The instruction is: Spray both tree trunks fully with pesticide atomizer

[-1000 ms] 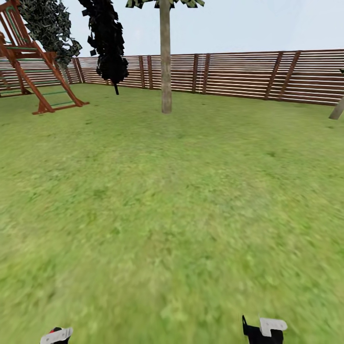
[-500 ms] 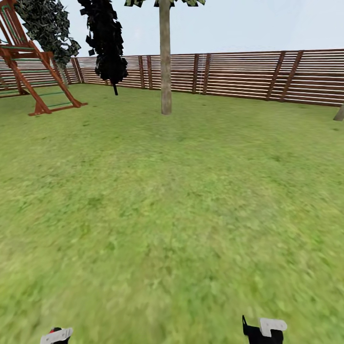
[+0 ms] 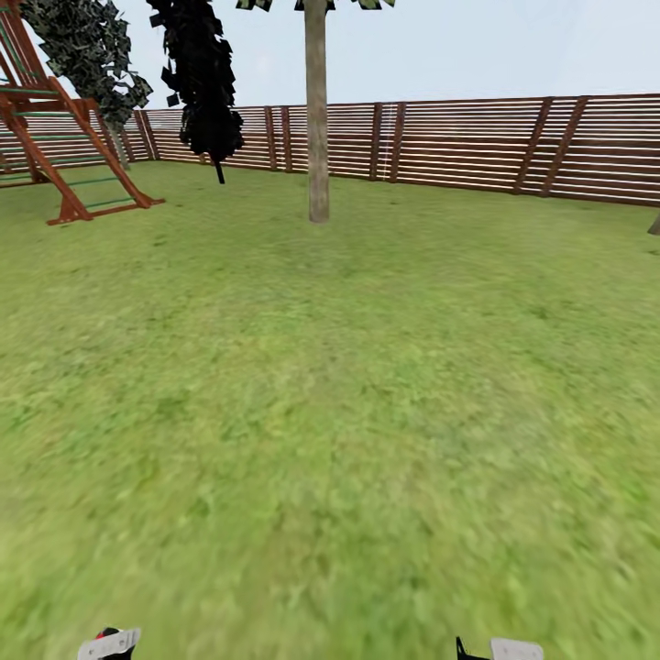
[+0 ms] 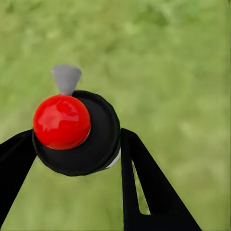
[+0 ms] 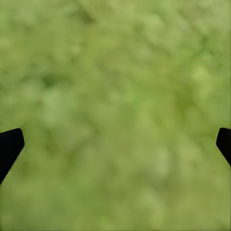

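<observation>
Green grass point(image 3: 348, 412) covers the floor all the way to the brown wooden fence point(image 3: 477, 147). One tree with a pale, bare trunk point(image 3: 317, 119) stands straight ahead, well away from the robot. A little bit of another pale trunk point(image 3: 654, 225) peeks in at the right edge. A near-black, narrow tree point(image 3: 203, 82) and a red-brown climbing frame point(image 3: 64, 137) stand to the left.

Since a second ago the whole picture has slid a little. The climbing frame has moved toward the left edge, and the trunk at the right edge has almost slipped out. The middle trunk sits a touch lower. That means the camera is moving, not the garden things. I think the robot is rolling and turning toward the middle tree.

The left gripper point(image 4: 77, 144) has its black fingers point(image 4: 144, 183) closed around the spray bottle point(image 4: 79, 134). The bottle has a round black top, a red ball and a small grey nozzle, and it is held over the grass. The right gripper point(image 5: 115, 139) has its fingers spread wide apart with nothing between them, just grass below.

So the pick-up part looks done. No white spray specks can be seen yet, and both trunks look bare. The robot needs to get much closer to the first trunk before spraying can work.
</observation>
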Robot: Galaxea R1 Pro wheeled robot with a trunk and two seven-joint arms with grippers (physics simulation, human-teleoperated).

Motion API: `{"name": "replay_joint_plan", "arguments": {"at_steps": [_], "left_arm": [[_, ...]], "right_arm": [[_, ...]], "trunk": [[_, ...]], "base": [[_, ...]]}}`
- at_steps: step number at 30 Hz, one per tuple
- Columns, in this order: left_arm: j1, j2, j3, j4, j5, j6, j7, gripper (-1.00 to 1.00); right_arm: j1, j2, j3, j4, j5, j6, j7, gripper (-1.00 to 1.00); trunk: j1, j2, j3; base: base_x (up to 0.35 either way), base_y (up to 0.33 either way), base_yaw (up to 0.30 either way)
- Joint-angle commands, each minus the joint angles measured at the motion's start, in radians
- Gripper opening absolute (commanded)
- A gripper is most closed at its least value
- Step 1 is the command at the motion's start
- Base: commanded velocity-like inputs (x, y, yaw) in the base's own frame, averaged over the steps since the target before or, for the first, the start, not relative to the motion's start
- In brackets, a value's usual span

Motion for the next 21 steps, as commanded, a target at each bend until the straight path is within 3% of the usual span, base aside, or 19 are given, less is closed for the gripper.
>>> {"name": "replay_joint_plan", "arguments": {"at_steps": [1, 21], "left_arm": [[0.000, 0.000, 0.000, 0.000, 0.000, 0.001, 0.000, -1.00], [0.000, 0.001, 0.000, 0.000, 0.000, 0.000, 0.000, -1.00]], "right_arm": [[0.009, 0.003, 0.001, 0.001, 0.000, 0.001, 0.000, 1.00], [0.015, 0.004, 0.001, 0.002, 0.000, 0.001, 0.000, 1.00]], "trunk": [[0.000, 0.000, 0.000], [0.000, 0.000, 0.000]], "base": [[0.343, 0.000, 0.000], [0.343, 0.000, 0.000]]}}
